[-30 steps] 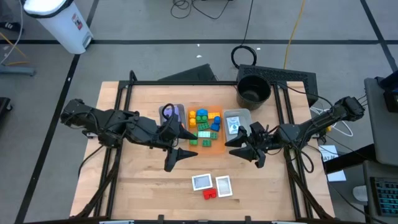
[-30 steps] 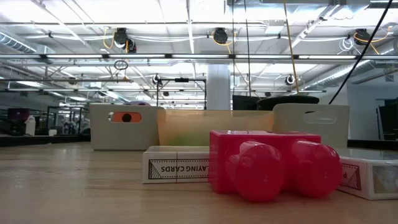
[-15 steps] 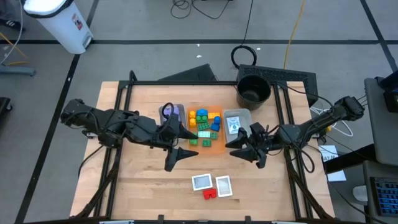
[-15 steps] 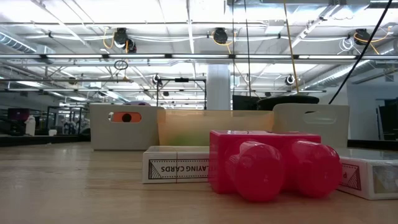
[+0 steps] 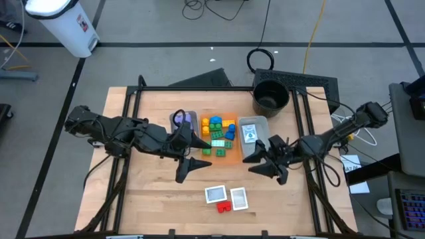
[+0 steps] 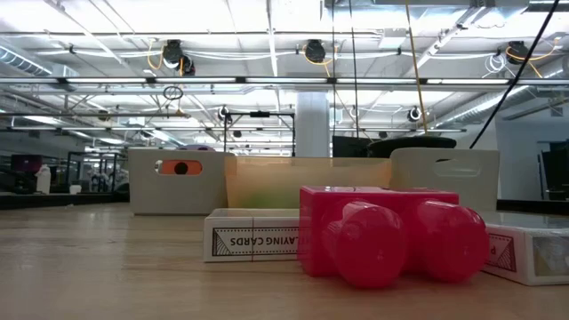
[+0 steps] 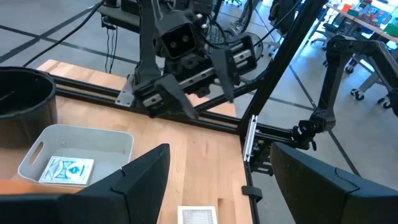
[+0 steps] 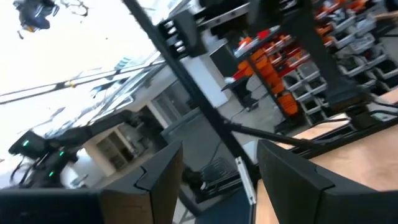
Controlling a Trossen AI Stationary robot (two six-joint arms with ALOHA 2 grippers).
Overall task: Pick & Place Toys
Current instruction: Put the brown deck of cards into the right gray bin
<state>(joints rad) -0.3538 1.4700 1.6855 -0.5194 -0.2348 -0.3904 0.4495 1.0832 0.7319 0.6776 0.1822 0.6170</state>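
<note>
- Plenty of bare wood on the table (image 5: 146, 192) near its front edge; only two card boxes (image 5: 215, 194), one reading "PLAYING CARDS", and a red brick (image 5: 224, 206) lie there.
- Left gripper (image 5: 188, 151) is spread wide, holding nothing, beside the orange tray (image 5: 229, 158) of bricks (image 5: 218, 130).
- Right gripper (image 5: 264, 159) is parted and empty, and has slid slightly toward the table's front from the grey tray (image 5: 263, 123).

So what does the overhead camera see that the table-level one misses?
Only the high view shows both arms, the left gripper and right gripper open and empty, the inside of the black bucket and the bricks in the orange tray.

Only the low view shows the ceiling lights and the lettering on a card box.

Both show the red brick and the trays.
</note>
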